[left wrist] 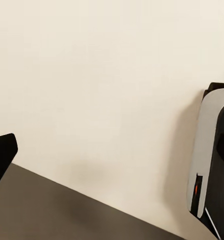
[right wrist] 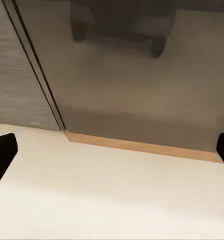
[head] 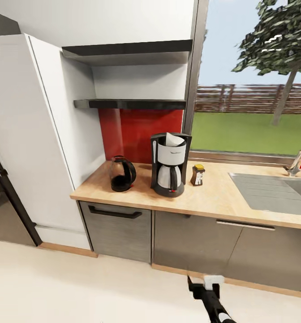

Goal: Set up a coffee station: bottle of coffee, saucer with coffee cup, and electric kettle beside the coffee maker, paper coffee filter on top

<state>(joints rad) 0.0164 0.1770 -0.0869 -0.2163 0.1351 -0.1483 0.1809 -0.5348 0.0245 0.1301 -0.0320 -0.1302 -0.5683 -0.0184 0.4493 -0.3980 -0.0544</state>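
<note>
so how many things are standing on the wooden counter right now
3: the kettle toward the counter's left end, the coffee maker with a paper filter in its top, and the small coffee bottle just right of it.

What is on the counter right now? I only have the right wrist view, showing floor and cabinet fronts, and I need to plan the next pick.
Observer: The coffee maker stands on the countertop, with a white paper filter in its top.
Operator: Is the kettle up there?
Observer: Yes, the dark electric kettle sits to the maker's left in the head view.
Operator: And the coffee bottle?
Observer: The small bottle of coffee stands on the maker's other side, toward the sink.
</note>
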